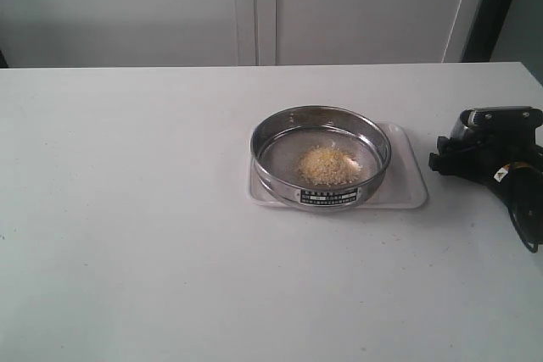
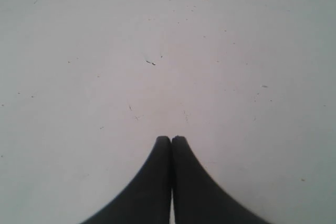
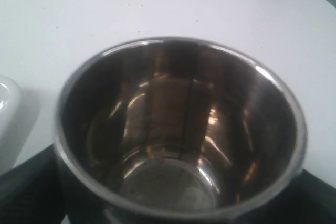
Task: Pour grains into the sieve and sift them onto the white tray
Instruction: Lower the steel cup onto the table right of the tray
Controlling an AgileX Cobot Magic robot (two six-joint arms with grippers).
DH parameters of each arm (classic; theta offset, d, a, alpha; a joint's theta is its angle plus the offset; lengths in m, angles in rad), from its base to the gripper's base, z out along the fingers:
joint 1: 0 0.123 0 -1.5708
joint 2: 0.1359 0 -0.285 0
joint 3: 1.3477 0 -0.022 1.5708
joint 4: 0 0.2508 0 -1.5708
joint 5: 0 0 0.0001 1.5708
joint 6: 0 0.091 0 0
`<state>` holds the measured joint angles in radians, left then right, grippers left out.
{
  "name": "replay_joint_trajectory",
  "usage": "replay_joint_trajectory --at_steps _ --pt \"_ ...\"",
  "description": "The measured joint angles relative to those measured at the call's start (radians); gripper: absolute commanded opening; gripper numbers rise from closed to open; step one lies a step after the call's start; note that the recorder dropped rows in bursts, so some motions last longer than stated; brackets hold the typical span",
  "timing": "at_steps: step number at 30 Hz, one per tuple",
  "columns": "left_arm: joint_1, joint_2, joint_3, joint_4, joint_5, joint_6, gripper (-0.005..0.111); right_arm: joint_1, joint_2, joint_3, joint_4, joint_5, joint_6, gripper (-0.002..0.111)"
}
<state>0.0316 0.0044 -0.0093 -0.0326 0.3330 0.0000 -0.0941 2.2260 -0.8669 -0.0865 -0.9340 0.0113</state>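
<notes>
exterior view: white tray (image 1: 406, 172) lies lengthwise left-right.

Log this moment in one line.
grains heaped in sieve | sieve on white tray | steel cup empty, between right jaws | left jaws shut over table

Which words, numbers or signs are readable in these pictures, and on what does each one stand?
Nothing can be read.
Label on the sieve rim: printed lines, too small to read.
Sticker on the right arm: a small sign, blurred.
Cup: no text shows.
</notes>
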Motion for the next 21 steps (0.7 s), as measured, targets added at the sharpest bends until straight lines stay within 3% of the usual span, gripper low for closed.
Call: replay_joint_trajectory --at_steps 3,8,21 --pt "0.0 0.0 0.0 0.0 0.0 0.0 0.0 0.0 0.0 0.0 0.0 -0.002 0.0 0.081" --pt "0.0 0.0 0.0 0.0 0.0 0.0 0.0 0.0 0.0 0.0 0.0 -0.002 0.0 0.095" --pt "0.0 0.0 0.0 0.0 0.0 0.0 0.0 0.0 0.0 0.0 0.0 -0.062 0.0 0.095"
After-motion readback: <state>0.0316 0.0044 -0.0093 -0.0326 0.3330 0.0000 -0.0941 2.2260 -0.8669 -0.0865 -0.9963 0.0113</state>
